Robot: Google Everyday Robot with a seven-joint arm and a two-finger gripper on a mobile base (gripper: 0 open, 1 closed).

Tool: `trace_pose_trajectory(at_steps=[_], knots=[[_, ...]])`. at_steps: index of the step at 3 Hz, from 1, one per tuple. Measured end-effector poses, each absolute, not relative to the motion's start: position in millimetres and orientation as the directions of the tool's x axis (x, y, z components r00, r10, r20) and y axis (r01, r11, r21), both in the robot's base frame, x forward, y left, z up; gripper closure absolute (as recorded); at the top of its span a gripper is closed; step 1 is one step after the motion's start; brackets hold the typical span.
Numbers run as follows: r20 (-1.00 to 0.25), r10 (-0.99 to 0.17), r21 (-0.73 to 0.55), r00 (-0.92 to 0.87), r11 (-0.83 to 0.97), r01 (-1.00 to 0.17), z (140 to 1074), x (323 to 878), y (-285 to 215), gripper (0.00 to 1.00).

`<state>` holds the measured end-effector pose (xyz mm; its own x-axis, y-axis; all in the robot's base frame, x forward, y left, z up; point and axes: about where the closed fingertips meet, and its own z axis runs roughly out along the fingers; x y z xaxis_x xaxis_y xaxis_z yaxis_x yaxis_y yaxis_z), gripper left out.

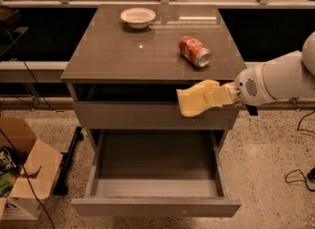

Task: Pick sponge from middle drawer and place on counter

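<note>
The pale yellow sponge (pixel 193 99) hangs bent in my gripper (pixel 212 96), which is shut on its right end. The white arm reaches in from the right. The sponge is in front of the cabinet's upper drawer front, just below the front edge of the counter (pixel 128 51) and right of centre. The middle drawer (pixel 155 206) is pulled wide open below it, and its dark-grey floor is bare.
A red soda can (pixel 195 51) lies on its side on the counter's right half, just behind the sponge. A white bowl (pixel 138 16) stands at the back. An open cardboard box (pixel 24 174) sits on the floor at the left. A cable (pixel 300 174) lies at the right.
</note>
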<state>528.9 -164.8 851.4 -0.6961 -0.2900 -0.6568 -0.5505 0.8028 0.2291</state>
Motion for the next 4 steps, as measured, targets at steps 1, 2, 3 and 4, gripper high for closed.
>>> trace_pose_trajectory(at_steps=[1,2,3,4], knots=[[-0.719,-0.303,0.192,-0.626,0.779,-0.597,878,550,-138,1.00],[-0.759,-0.354,0.139,-0.547,0.732,-0.667,902,574,-95,1.00],[-0.781,-0.378,0.108,-0.497,0.702,-0.704,913,603,-55,1.00],[-0.781,-0.386,0.097,-0.490,0.701,-0.706,913,640,-31,1.00]])
